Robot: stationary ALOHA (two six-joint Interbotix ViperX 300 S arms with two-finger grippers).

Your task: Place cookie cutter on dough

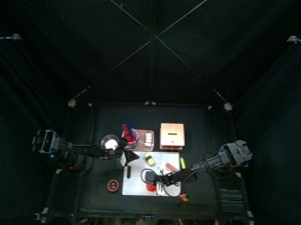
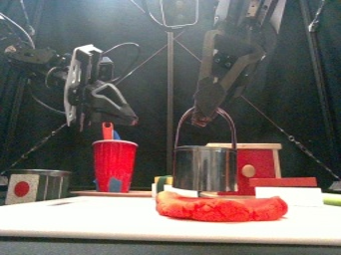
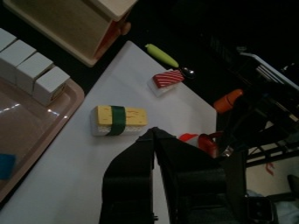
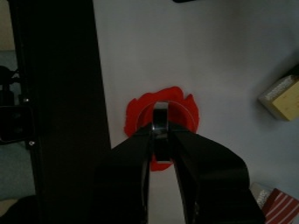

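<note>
Lowering is the step in hand, by my reading: the cookie cutter (image 2: pixel 205 167), a metal ring with an arched handle, hangs over the dough (image 2: pixel 221 206), its lower rim at or just above the red top; contact cannot be confirmed. To do it well, keep the ring level so the whole rim meets the dough at once, centre it over the widest part of the blob, and come straight down without sideways drag. Release only when the cutter stands on its own.

Dough: flat, bright red, on the white board (image 2: pixel 80 213) near the front of the surface (image 1: pixel 100 119).

Right tool (image 2: pixel 202 117): pinching the top of the cutter's handle, jaws half closed on it. In the wrist view the handle shows as a thin edge between the jaws, red dough directly beyond. The right arm reaches down steeply from above, tool pointing at the dough.

Left tool (image 3: pixel 156 138): whether spread or pressed together, cannot tell. The arm rests well to the left, above a red cup (image 2: pixel 114 164).
</note>
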